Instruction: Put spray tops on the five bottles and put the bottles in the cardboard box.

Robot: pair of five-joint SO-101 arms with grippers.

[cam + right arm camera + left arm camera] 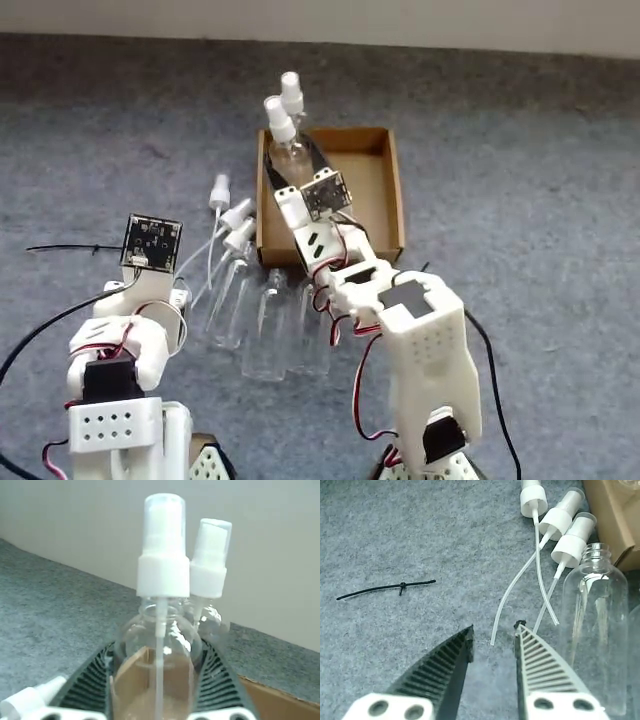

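Holding capped bottle (155, 650) upright for boxing | right gripper (292, 163) clamped on it, apparently over cardboard box (397, 190) corner | left gripper (492, 635) apart beside loose spray tops (560, 522), for capping

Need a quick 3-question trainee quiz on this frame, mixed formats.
1. True or false: the right tool is shut on a capped bottle.
2. How many loose spray tops lie on the carpet? A) one B) three C) five
3. Fill in: the left tool is ____ (open or shut).
Key: 1 true; 2 B; 3 open.
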